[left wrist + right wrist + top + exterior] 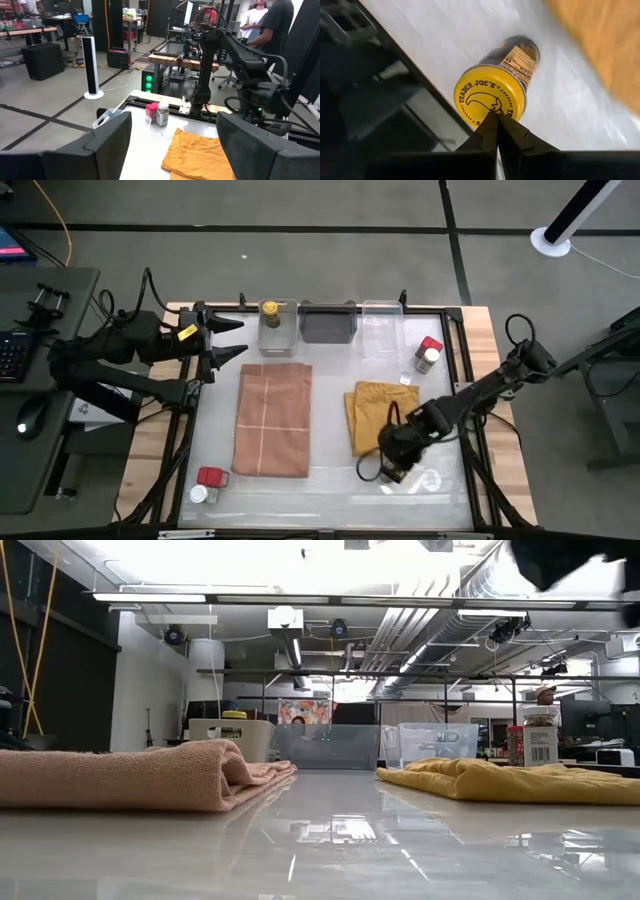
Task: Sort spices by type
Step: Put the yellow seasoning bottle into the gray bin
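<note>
Shut right gripper holding round, seemingly glass yellow-lidded jar.

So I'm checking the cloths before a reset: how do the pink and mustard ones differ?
The pink cloth lies folded flat as a neat long rectangle; the mustard cloth is smaller and rumpled. The pink one lies left of centre, the mustard one right, beside the right gripper. Both rest on the table.

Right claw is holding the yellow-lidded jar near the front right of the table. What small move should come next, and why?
Probably keep the right claw shut and carry the jar on to its bin. Its fingers are pressed shut, tips at the edge of the yellow-lidded jar, so the jar is held. The jar hangs above the table beside the mustard cloth. Its match already sits in the clear bin at the back. The left claw waits, open, at the back left.
</note>
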